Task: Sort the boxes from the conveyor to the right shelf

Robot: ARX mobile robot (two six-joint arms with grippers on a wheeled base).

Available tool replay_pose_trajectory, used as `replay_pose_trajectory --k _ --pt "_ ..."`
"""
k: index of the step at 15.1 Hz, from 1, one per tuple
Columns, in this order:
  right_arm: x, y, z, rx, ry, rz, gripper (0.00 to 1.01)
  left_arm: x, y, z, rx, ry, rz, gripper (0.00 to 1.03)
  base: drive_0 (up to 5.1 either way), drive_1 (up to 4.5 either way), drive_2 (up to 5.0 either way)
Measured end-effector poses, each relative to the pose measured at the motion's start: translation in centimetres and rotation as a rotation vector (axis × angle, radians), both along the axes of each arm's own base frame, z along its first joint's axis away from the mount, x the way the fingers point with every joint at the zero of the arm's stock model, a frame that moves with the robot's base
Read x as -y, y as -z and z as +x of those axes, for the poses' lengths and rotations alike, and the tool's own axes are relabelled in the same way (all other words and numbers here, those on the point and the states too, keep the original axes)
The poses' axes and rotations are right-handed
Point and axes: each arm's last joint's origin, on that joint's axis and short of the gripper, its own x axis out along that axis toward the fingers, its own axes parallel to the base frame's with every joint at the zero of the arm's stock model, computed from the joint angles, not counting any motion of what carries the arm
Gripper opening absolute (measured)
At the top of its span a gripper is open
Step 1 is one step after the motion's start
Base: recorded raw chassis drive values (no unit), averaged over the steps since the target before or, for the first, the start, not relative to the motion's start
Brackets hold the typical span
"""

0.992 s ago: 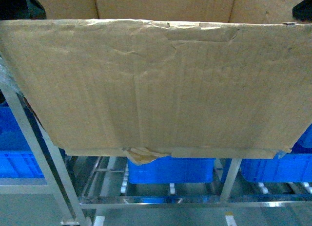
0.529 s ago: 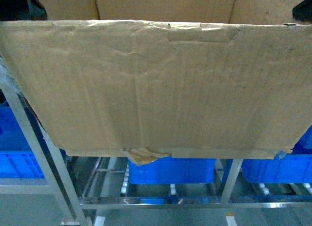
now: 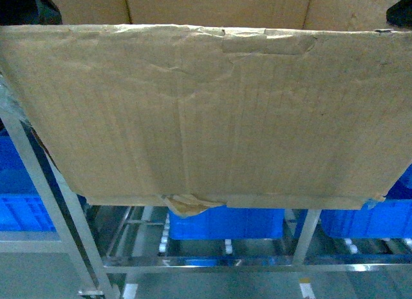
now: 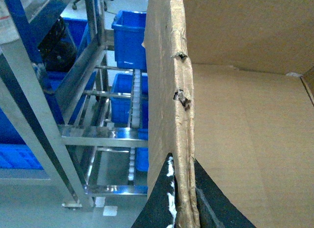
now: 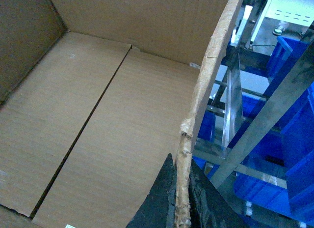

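— How far along is it?
— Midway, I'd say: the box (image 3: 206, 112) hangs in front of the shelf (image 3: 71, 221), not set down yet.
— Held how?
— The left gripper (image 4: 182, 198) and right gripper (image 5: 182, 198) each pinch a ragged top edge. Plain brown, empty, tape scrap (image 3: 190, 204) dangling below.

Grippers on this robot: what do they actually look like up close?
Little shows. The left gripper has two black, matte, wedge-shaped fingers tapering to their tips, with whitish scuffs along one inner edge. The right gripper has similar black tapered fingers. No cables or markings are visible.
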Motion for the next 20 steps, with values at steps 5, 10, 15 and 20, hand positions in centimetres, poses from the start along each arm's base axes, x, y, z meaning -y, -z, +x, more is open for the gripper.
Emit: replay_pose_trajectory --k 5,10,15,20 --pt "0.0 0.02 -0.01 -0.003 -0.001 0.0 0.03 0.0 0.04 0.0 -0.004 0.0 0.001 0.02 0.0 0.0 0.0" --pt "0.0 0.05 -0.01 -0.004 0.0 -0.001 0.03 0.0 0.05 -0.01 -0.004 0.0 0.001 0.02 0.1 0.09 0.1" --pt "-0.02 0.05 -0.01 -0.003 -0.001 -0.001 0.03 -0.02 0.03 0.01 -0.004 -0.001 0.001 0.02 0.6 0.58 0.6" --pt "0.0 0.03 0.0 -0.002 -0.001 0.0 0.03 -0.02 0.01 0.01 -0.002 -0.001 0.0 0.02 0.0 0.0 0.0"
